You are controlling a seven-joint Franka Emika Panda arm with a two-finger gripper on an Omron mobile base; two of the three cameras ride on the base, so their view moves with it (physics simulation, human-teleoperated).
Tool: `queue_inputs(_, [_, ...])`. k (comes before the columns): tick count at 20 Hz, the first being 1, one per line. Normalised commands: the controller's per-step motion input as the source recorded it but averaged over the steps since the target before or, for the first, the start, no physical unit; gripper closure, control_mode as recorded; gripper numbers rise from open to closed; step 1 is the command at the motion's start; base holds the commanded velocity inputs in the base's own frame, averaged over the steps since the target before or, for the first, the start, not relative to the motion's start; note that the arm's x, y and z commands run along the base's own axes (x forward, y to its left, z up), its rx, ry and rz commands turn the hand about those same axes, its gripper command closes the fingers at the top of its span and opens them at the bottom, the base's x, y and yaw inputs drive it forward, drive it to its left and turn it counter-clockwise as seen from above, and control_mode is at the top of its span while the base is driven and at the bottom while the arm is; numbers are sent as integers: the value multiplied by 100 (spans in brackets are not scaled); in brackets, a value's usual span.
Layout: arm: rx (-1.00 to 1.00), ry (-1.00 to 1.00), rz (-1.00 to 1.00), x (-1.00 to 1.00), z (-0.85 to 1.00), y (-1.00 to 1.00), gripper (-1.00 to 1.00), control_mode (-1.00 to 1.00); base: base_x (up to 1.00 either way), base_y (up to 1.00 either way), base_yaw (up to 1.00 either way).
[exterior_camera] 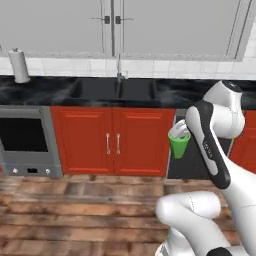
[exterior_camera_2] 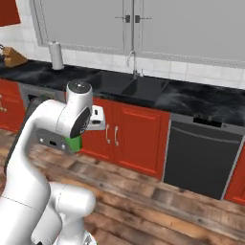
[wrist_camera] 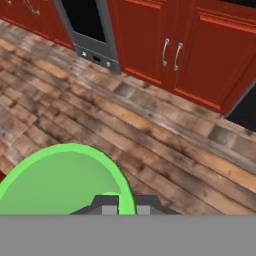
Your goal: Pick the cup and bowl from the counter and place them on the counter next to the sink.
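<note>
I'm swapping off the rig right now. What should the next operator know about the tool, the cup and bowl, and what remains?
Tool: shut on the cup, carried in the air in front of the red cabinets, above the wood floor.
Sink: ahead, set in the black counter.
Done: cup picked up.
Left: set the cup on the counter next to the sink, then fetch the bowl and place it there too.

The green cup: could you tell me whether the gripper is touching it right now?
Touching. In the hand view the fingertips straddle the rim of the cup, shut on it; in the left base view the cup hangs at the gripper, above the floor.
</note>
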Motion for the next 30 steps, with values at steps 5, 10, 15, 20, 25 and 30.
queue_inputs(5, [0,0,0,0,0,0,100,100,88,-43,-56])
queue_inputs(10, [0,0,0,0,0,0,100,100,100,-12,-52])
queue_inputs(15, [0,0,0,0,0,0,100,100,100,0,-27])
queue_inputs(20, [0,0,0,0,0,0,100,100,99,0,-4])
queue_inputs(25, [0,0,0,0,0,0,100,100,91,-4,3])
queue_inputs(30, [0,0,0,0,0,0,100,100,44,0,0])
